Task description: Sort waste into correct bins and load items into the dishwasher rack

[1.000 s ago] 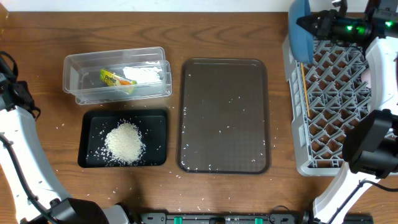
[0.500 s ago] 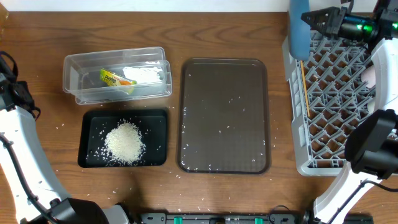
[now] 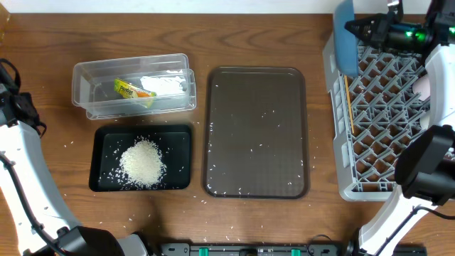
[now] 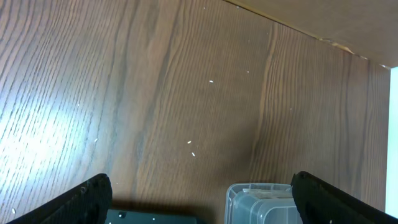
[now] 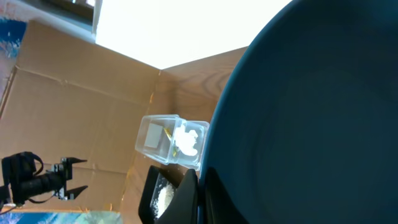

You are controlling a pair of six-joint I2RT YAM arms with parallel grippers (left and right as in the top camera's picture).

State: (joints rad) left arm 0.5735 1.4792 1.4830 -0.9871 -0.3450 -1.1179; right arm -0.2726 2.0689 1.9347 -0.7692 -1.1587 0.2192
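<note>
Right pincer point(image 3: 355, 28) is gripping the rim of the large dark-blue bowl point(image 3: 344, 35), its jaws closed narrowly on it. The bowl is standing on edge at the corner of the dishwasher rack point(image 3: 377, 153) that lies at the top of the overhead view, on the side facing the brown serving tray point(image 3: 256, 131). Whether the bowl is touching the rack cannot be told. In the right wrist view the bowl's dark surface is filling most of the frame. Chopsticks point(image 3: 348, 99) are lying in the rack along its wall on that same side. The clear tub point(image 3: 85, 78) is holding the snack wrapper point(image 3: 131, 91) and the paper napkin point(image 3: 167, 84). Just beside it, the black tray point(image 3: 181, 142) is carrying the rice point(image 3: 142, 162) in a heap. Stray grains are lying on the brown serving tray and on the bench point(image 3: 43, 43). Left pincer point(image 4: 202, 186) is hanging wide open and empty above bare bench, near a corner of the tub.
</note>
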